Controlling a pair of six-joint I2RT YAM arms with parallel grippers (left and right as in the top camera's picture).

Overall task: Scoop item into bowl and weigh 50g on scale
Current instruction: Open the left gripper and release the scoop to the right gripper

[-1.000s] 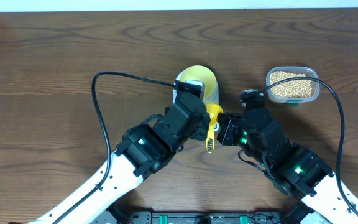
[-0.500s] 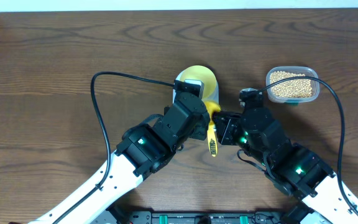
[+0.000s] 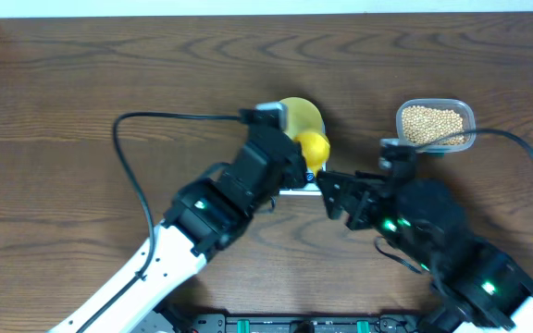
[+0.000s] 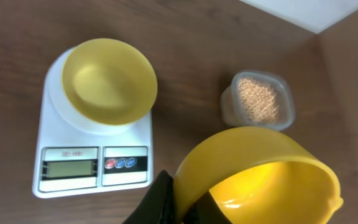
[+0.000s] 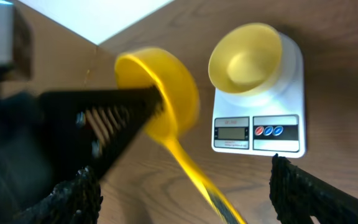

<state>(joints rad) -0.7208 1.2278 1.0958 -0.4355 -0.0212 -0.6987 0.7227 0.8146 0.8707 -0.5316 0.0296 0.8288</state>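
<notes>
While the dark wooden table (image 3: pixel 81 92) fills the overhead view, the left arm (image 3: pixel 202 213) reaches in from the lower left and the right arm (image 3: pixel 433 245) from the lower right, their ends close together just below the middle of the frame. The white digital kitchen scale (image 4: pixel 47 124) sits at the left of the left wrist view, with its display and buttons toward the lower edge. A clear plastic container (image 4: pixel 229 106) rests on the table well apart from the scale, at the upper right of the overhead frame. The pale yellow bowl (image 4: pixel 109 81) stands upright on the scale's round platform. The left gripper (image 4: pixel 188 202) is clamped on the bright yellow measuring scoop (image 4: pixel 260 168) near the base of its cup. The right gripper (image 5: pixel 182 186) has its fingers wide apart and grips nothing, and the scoop's blurred handle passes between them. The small tan beans (image 4: pixel 258 99) lie inside the container.
</notes>
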